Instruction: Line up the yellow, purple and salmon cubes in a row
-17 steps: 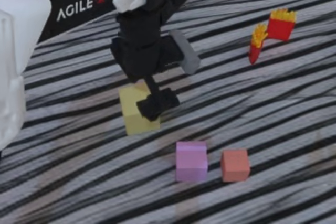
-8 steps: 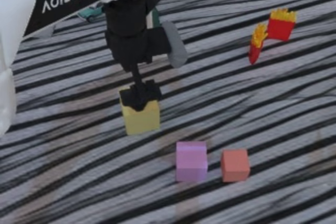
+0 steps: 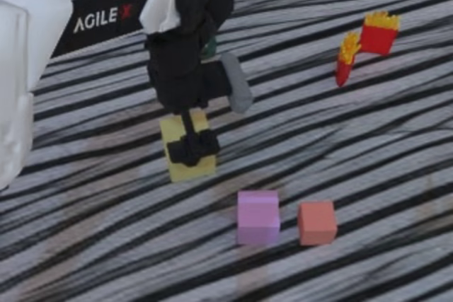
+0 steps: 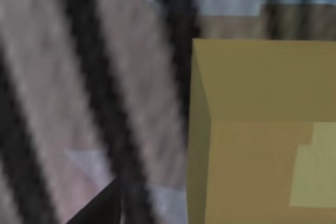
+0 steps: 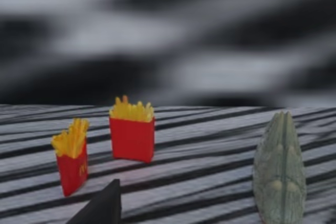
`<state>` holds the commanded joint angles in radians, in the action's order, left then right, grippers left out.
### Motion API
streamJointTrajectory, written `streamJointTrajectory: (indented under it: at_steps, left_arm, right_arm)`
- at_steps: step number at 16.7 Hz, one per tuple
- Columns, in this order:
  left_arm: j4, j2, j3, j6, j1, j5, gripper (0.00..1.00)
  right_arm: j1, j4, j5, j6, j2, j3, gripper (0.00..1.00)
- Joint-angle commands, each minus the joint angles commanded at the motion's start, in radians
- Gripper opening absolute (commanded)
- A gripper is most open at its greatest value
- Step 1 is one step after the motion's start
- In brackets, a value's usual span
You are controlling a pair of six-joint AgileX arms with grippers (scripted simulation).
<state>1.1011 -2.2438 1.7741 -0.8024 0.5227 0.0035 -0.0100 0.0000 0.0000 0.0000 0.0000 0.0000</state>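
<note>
Top view: left gripper sits directly over the yellow cube, black fingers covering most of its top face. Can't tell whether the fingers are clamped on the cube or just spread around it. Cube is left of centre on the striped table. Purple cube and salmon cube sit side by side, nearer and to the right, a small gap between them, well apart from the yellow one. Two fries cartons at far right. Left wrist view: yellow cube fills the right half of the frame, cut off by the edges; only a dark finger tip shows. Right wrist view: one finger tip, the cartons, and a greenish ribbed object I can't identify; right gripper's state not visible.
</note>
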Motion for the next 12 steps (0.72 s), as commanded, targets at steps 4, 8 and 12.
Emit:
streamJointTrajectory:
  at_steps: [4,8,12]
  left_arm:
    - [-0.123,-0.033,-0.090,-0.002,-0.002,0.000,1.00]
    - [-0.141,-0.038,-0.103,-0.003,-0.002,0.000,1.00]
    - [-0.141,-0.038,-0.103,-0.003,-0.002,0.000,0.77]
  right_arm:
    - [0.000,0.000,0.000,0.000,0.000,0.000,1.00]
    - [0.000,0.000,0.000,0.000,0.000,0.000,1.00]
    - [0.000,0.000,0.000,0.000,0.000,0.000,1.00]
